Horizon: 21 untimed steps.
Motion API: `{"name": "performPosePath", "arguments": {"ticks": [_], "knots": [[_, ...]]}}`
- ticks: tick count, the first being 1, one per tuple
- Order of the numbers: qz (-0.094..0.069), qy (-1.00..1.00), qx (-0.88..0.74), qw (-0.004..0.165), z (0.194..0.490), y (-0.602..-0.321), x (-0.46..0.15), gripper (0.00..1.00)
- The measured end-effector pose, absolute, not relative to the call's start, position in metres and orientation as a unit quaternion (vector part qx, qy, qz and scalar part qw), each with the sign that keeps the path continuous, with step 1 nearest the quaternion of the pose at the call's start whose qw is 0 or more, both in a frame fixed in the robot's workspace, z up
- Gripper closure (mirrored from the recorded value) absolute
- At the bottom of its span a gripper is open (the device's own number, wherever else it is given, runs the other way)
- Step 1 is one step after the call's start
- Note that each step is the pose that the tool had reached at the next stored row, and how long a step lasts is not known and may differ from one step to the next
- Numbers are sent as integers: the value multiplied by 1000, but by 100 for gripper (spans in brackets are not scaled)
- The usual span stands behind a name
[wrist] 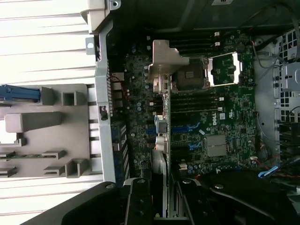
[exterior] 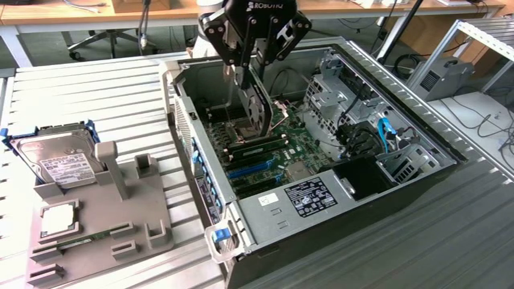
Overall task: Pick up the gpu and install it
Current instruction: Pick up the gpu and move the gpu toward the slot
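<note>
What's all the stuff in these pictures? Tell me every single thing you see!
table: one, pale grey slats, under everything
computer case: one, grey and black, lying open in the middle
motherboard: one, green, inside the case
holder: one, grey, on the table at the exterior view's left
hard drive: one, silver with a white label, standing in the holder
square chip: one, silver, lying in the holder
memory stick: one, green, lying in a holder slot
gpu: one, dark card, held on edge over the motherboard
gripper: one, black, above the case, shut on the gpu
</note>
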<state>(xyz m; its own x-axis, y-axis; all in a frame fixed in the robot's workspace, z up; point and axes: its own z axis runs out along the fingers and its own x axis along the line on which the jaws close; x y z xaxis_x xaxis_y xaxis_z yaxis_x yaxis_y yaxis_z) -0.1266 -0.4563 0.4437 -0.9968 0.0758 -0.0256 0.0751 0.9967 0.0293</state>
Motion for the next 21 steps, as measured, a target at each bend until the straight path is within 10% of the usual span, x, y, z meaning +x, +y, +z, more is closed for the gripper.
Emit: {"name": "performPosePath", "arguments": {"ticks": [21], "knots": [[12, 999, 38, 13, 436, -447, -105, 74]]}}
